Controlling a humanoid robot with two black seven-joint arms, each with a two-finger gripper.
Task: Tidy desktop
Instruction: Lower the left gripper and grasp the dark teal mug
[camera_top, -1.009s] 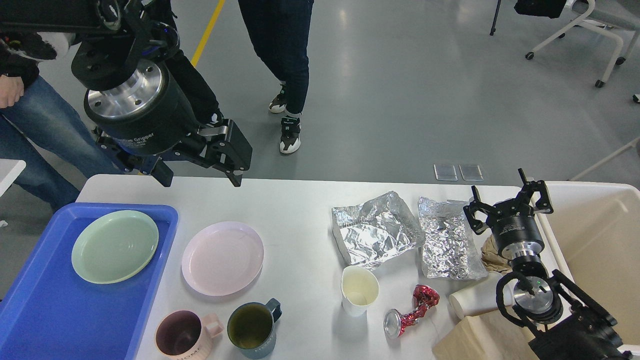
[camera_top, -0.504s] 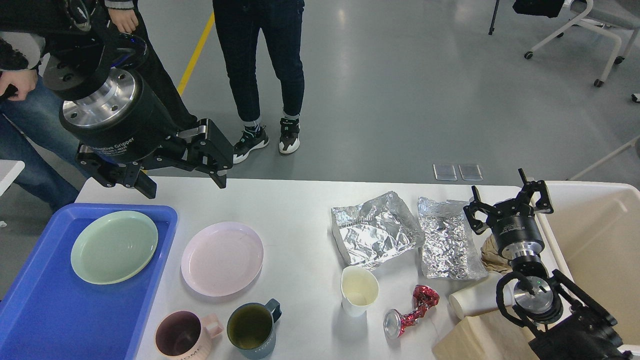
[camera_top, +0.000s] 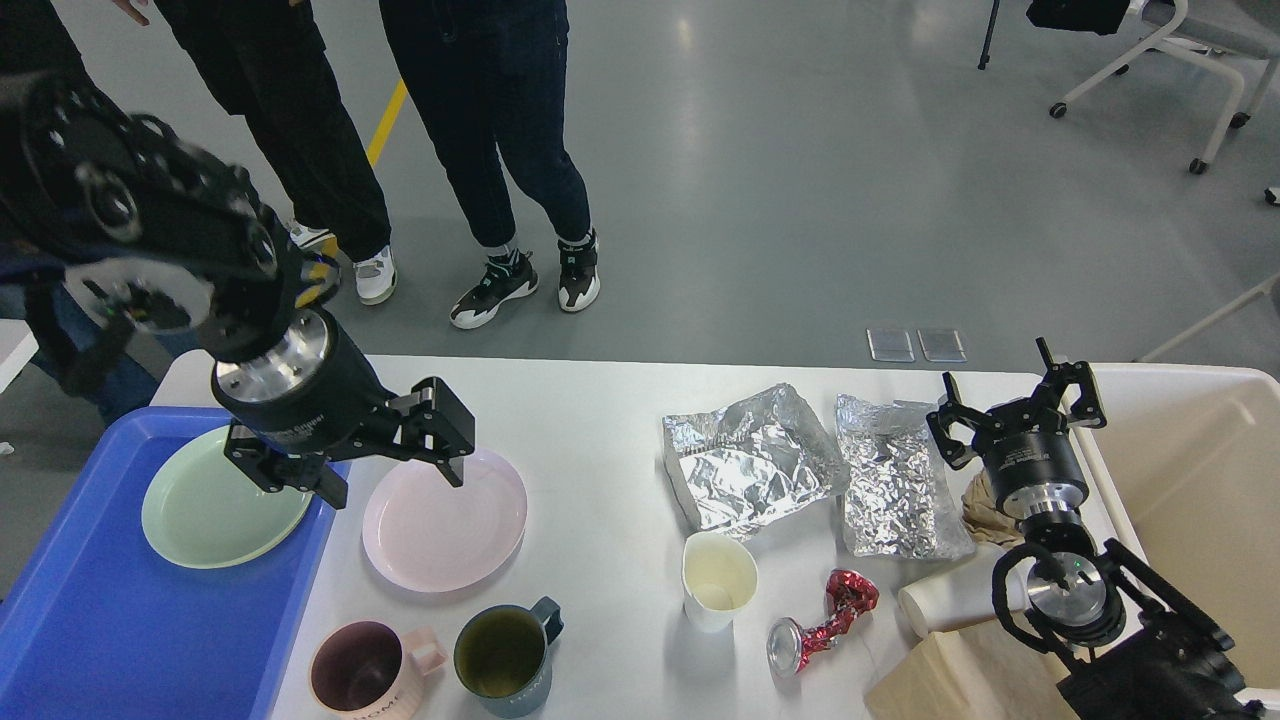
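Counter (camera_top: 600, 410), seen from the head: a wide white top with rounded corners and a matte face, filling the lower picture from the blue tray (camera_top: 90, 620) at the left to the cream bin (camera_top: 1200, 470) at the right. On it lie a pink plate (camera_top: 445, 520), a pink mug (camera_top: 365, 668), a dark green mug (camera_top: 505, 655), a paper cup (camera_top: 718, 580), a crushed red can (camera_top: 825, 620) and two sheets of crumpled foil (camera_top: 750, 455). A green plate (camera_top: 215, 510) rests in the tray.

The left gripper (camera_top: 395, 475) has come down from above the far edge a second ago and now hangs well above the gap between the two plates, jaws spread wide and holding nothing. The right gripper (camera_top: 1015, 410) has not moved; its jaws stand open and empty beside the foil, near the bin. The people behind the counter have shifted left.

White lettering on the left gripper's body is too blurred to read; the pink mug shows letters like "HOME".
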